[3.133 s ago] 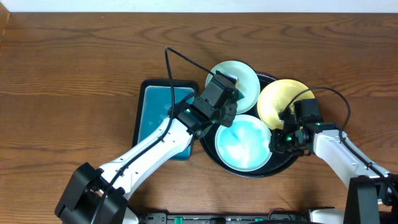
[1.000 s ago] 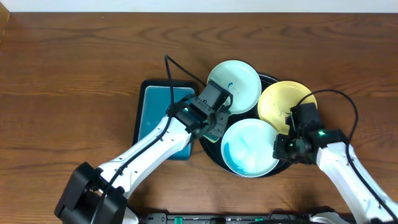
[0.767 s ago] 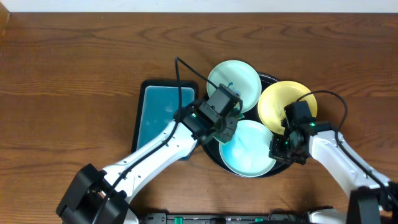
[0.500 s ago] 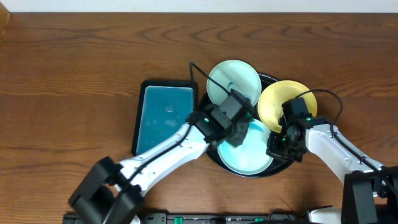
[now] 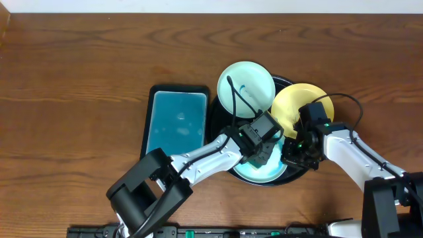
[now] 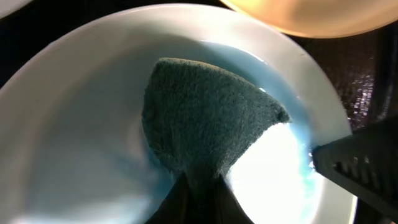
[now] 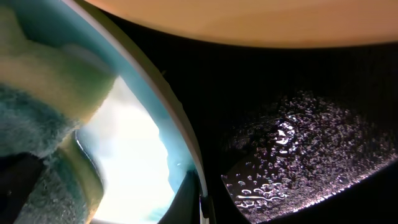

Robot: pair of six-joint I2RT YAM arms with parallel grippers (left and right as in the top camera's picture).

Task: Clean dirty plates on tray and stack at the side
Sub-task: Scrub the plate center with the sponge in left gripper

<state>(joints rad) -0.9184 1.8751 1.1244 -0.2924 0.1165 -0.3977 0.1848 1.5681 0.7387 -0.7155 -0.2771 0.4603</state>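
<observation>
Three plates sit on the round black tray [image 5: 288, 84]. The front mint-blue plate [image 5: 254, 173] is tilted; my right gripper [image 5: 289, 153] is shut on its right rim [image 7: 180, 130]. My left gripper [image 5: 262, 147] is shut on a teal-green sponge [image 6: 205, 121] and presses it into that plate's bowl [image 6: 74, 124]. A second mint-blue plate [image 5: 246, 86] with a dark smear lies at the tray's back left. The pale yellow plate [image 5: 294, 104] lies at the back right, its edge showing in the left wrist view [image 6: 311, 15] and the right wrist view [image 7: 249, 22].
A rectangular black tray with teal inside [image 5: 175, 122] lies left of the round tray. The round tray's wet black floor [image 7: 298, 143] shows beside the held plate. Brown wooden table [image 5: 73, 79] surrounds everything.
My left gripper has moved right and forward with the sponge, from the plate's left edge into its middle. The front plate and my right gripper shifted only slightly.
</observation>
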